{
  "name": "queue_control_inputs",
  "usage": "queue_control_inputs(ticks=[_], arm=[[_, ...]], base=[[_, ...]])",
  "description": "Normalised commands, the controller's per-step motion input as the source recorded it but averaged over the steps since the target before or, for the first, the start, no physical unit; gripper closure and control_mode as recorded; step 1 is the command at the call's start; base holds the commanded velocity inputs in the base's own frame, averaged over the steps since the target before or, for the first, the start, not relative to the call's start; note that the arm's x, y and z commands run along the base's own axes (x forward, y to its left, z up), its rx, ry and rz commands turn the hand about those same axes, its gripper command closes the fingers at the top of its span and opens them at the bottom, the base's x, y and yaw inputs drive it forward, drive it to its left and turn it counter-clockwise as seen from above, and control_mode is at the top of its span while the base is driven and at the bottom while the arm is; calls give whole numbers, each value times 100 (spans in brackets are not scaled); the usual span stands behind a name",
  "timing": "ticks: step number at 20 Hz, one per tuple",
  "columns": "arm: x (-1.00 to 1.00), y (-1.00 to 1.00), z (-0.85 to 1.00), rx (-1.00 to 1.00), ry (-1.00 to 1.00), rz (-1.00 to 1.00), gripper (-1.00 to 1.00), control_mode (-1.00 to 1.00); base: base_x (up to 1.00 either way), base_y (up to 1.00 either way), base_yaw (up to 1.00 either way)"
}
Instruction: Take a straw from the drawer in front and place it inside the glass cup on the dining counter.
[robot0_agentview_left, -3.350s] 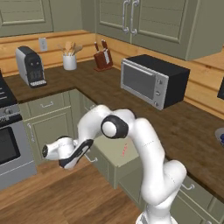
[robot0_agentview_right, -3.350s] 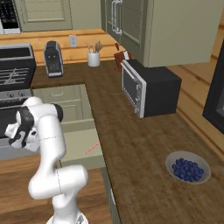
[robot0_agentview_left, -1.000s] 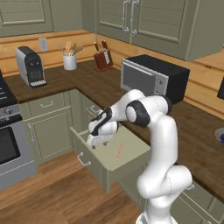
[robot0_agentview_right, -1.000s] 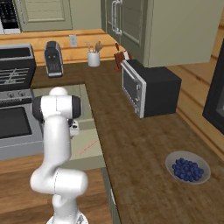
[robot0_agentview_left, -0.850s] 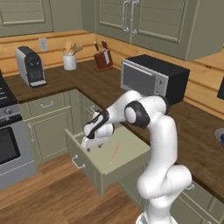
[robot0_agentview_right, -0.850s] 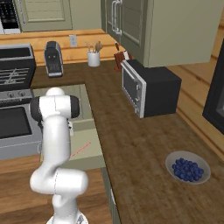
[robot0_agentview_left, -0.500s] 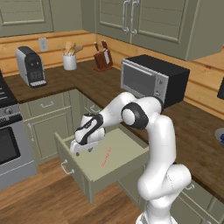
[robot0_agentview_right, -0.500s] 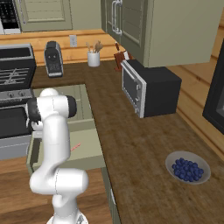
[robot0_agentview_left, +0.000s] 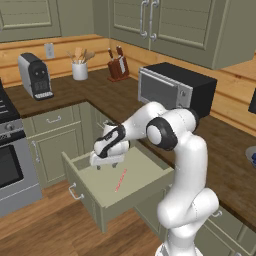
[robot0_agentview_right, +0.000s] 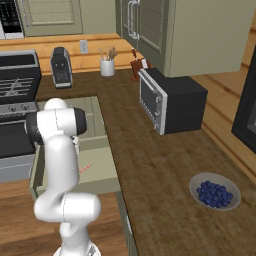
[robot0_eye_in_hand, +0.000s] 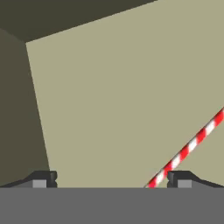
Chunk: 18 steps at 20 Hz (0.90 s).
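Note:
The sage-green drawer (robot0_agentview_left: 134, 192) stands pulled far out from under the dark countertop, its silver bar handle (robot0_agentview_left: 75, 192) facing the wooden floor. On its pale floor lies the straw (robot0_agentview_left: 120, 180), thin and striped red and white. My gripper (robot0_agentview_left: 101, 164) hangs open just above the drawer's back left part, a little to the left of the straw. In the hand view the straw (robot0_eye_in_hand: 188, 146) runs diagonally from beside the right fingertip (robot0_eye_in_hand: 179, 178) to the right edge; nothing lies between the fingers. From the right base view, the straw (robot0_agentview_right: 85, 168) shows beside my arm. The glass cup and dining counter are out of view.
A black microwave (robot0_agentview_left: 175, 90), a knife block (robot0_agentview_left: 118, 67), a utensil holder (robot0_agentview_left: 79, 70) and a coffee machine (robot0_agentview_left: 35, 75) stand on the wall countertop. The stove (robot0_agentview_left: 10, 150) is to the drawer's left. A bowl of blueberries (robot0_agentview_right: 215, 192) sits on the counter at right.
The drawer has slid out from half open to far open, drawn by my hand. The hand has since come off the front and now hangs over the drawer's inside.

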Motion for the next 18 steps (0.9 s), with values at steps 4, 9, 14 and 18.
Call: queue_control_inputs(ticks=[4, 9, 14, 18], arm=[[0, -84, 0, -3, 0, -22, -100, -100], [0, -57, 0, -4, 0, -15, -100, -100], [0, -19, -8, -5, 0, -11, -100, -100], [0, 0, -27, -2, 0, -6, -100, -100]], base=[[0, 0, 0], [0, 0, 0], [0, 0, 0], [0, 0, 0]])
